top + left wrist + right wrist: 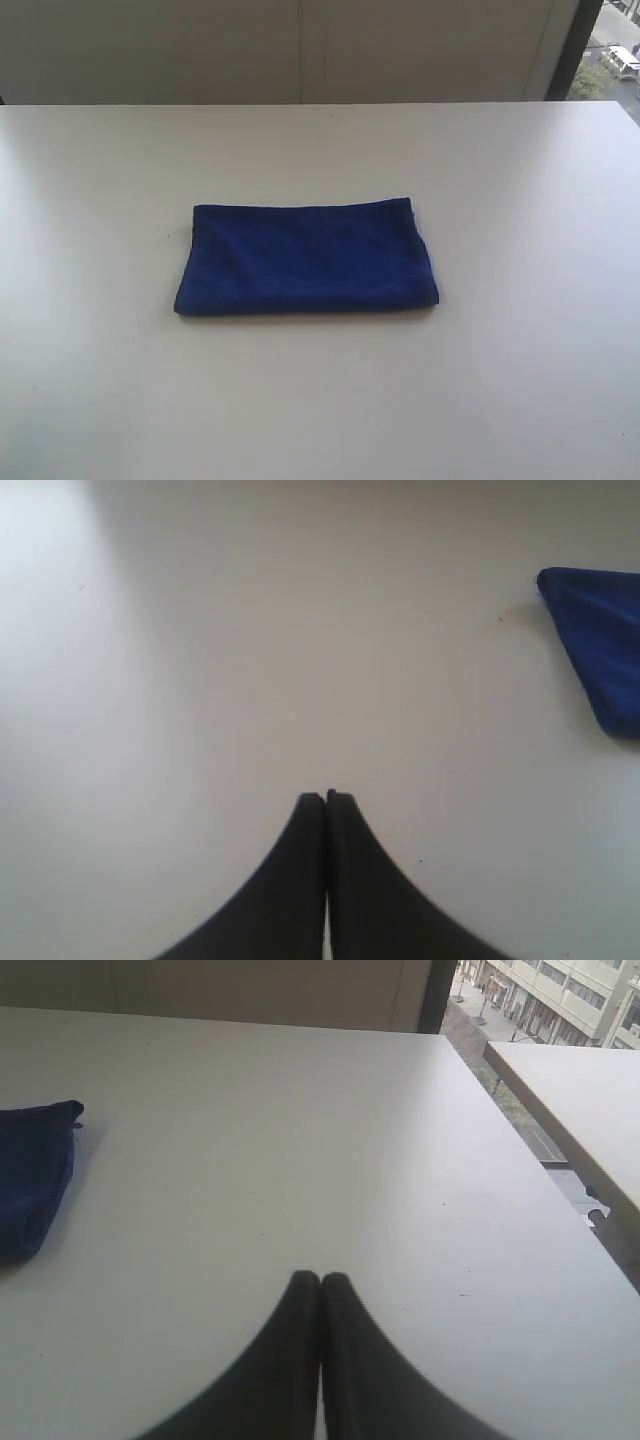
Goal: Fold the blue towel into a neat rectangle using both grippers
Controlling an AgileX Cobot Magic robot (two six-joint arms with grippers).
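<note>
The blue towel (307, 260) lies folded into a flat rectangle in the middle of the white table (520, 200). A corner of the towel (600, 645) shows at the edge of the left wrist view, well away from my left gripper (326, 798), which is shut with nothing between its dark fingers. In the right wrist view one end of the towel (32, 1175) lies off to the side, apart from my right gripper (320, 1278), also shut and holding nothing. Neither gripper nor arm shows in the exterior view.
The table's far edge (320, 105) runs below a pale wall. A second white table (580, 1100) stands past a gap beyond the table's side edge. A window with a street outside (615, 60) is at the far right corner.
</note>
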